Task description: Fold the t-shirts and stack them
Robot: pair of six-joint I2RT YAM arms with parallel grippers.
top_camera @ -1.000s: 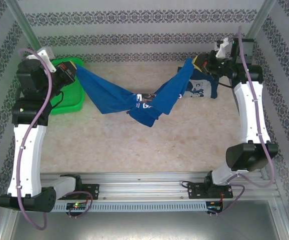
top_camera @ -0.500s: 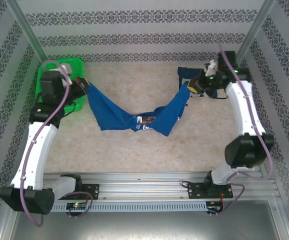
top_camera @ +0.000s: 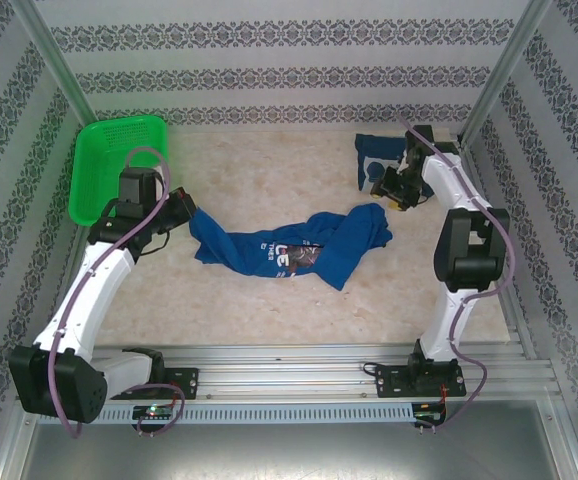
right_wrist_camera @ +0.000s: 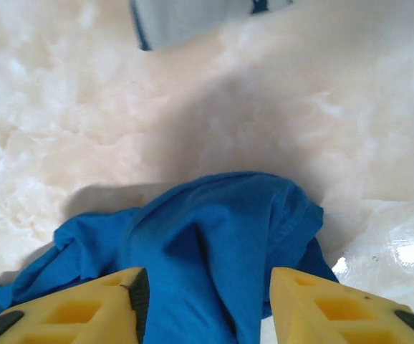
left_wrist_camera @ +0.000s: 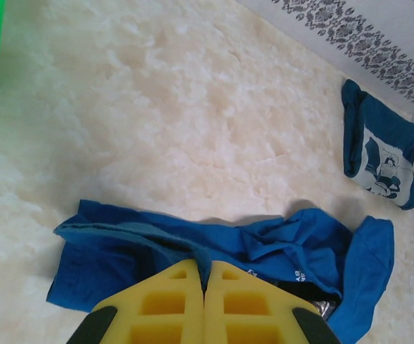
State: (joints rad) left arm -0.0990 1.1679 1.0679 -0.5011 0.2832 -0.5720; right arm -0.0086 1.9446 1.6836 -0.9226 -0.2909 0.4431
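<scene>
Royal-blue cotton t-shirt [top_camera: 289,245] no longer hangs stretched; it lies slumped mid cream marbled tabletop [top_camera: 249,310].
Right fingers [right_wrist_camera: 321,301] have just spread, dropping their end (bunched beneath them); left fingers [left_wrist_camera: 171,304] stay pressed together, pinching the opposite edge. Spreading flat likely comes next; a folded blue t-shirt [top_camera: 377,158] waits far right.

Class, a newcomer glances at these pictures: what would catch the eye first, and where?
A crumpled royal-blue t-shirt sprawls across the middle of the table, print partly showing. A folded t-shirt lies at the far right corner, and a bright green basket sits at the far left.
</scene>
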